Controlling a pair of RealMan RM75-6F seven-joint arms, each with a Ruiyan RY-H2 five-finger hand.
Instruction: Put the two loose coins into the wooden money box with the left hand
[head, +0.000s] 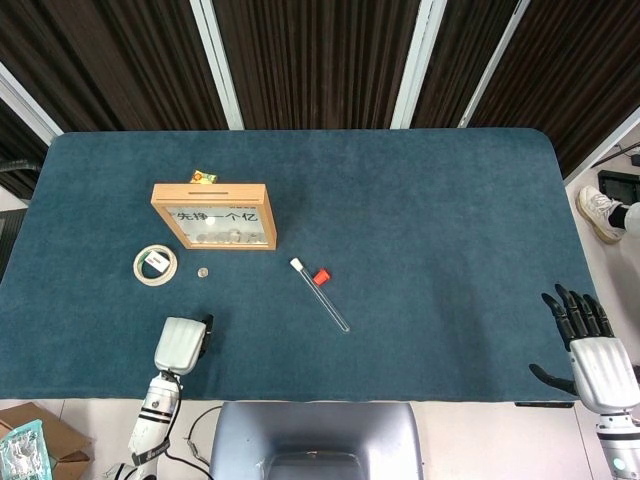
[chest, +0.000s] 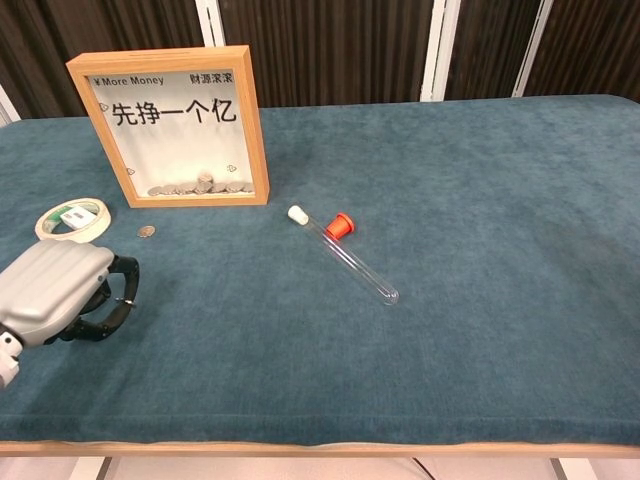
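The wooden money box stands upright at the left of the table, its glass front showing several coins lying at the bottom. One loose coin lies on the cloth just in front of the box, beside the tape roll; it shows in the chest view too. I see no second loose coin on the cloth. My left hand hovers near the front edge, well short of the coin, its fingers curled in with a second coin pinched in them. My right hand is at the far right front corner, fingers spread and empty.
A roll of tape lies left of the coin. A glass test tube with a white stopper and a red cap beside it lies mid-table. A small yellow-green wrapper sits behind the box.
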